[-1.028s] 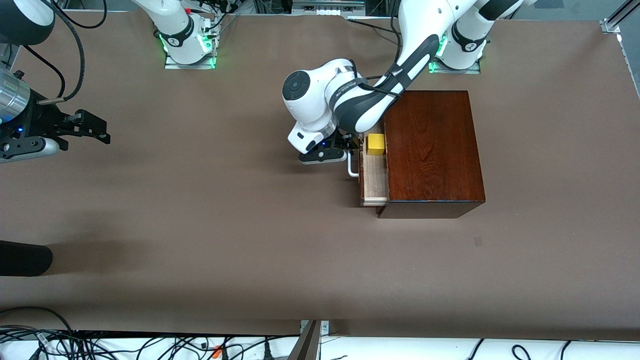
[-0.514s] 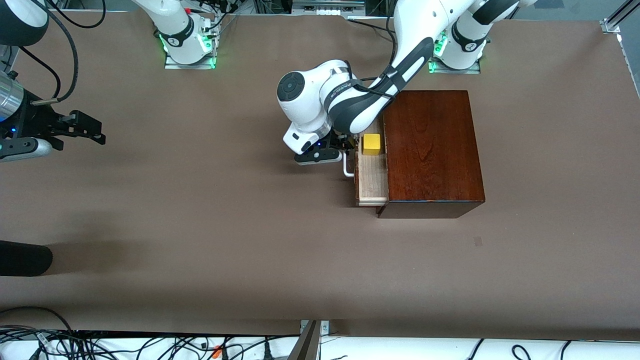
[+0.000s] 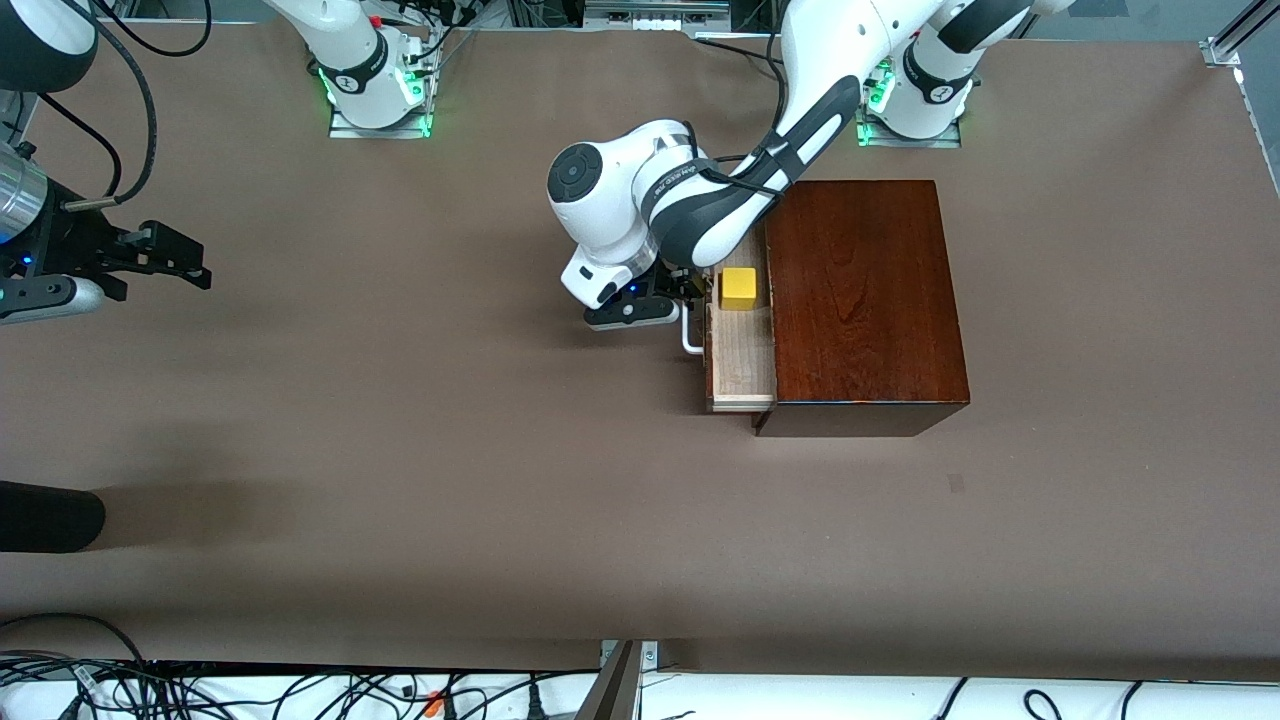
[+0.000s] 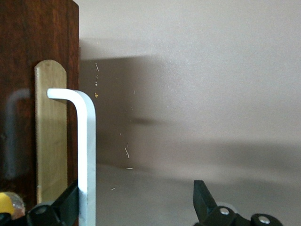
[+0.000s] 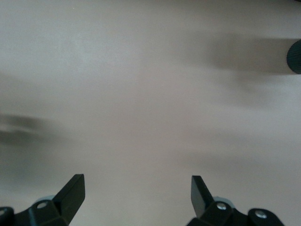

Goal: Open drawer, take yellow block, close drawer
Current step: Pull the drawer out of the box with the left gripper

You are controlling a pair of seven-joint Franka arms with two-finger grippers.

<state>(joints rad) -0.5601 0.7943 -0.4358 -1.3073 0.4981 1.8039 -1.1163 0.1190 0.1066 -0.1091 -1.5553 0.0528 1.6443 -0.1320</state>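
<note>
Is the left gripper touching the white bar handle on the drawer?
Touching. In the left wrist view, one finger of the open left gripper lies against the white U-shaped bar handle with no gap visible.

We see the box (image 3: pixel 865 300) in glossy mahogany red-brown w/ a fine wood grain, and its drawer (image 3: pixel 742 365) is pale light wood inside w/ a white handle (image 3: pixel 689 340). The yellow block (image 3: pixel 739 288) is plain bright yellow, no pattern. The table (image 3: pixel 400 450) is flat brown, and both arms are white w/ black parts.
</note>
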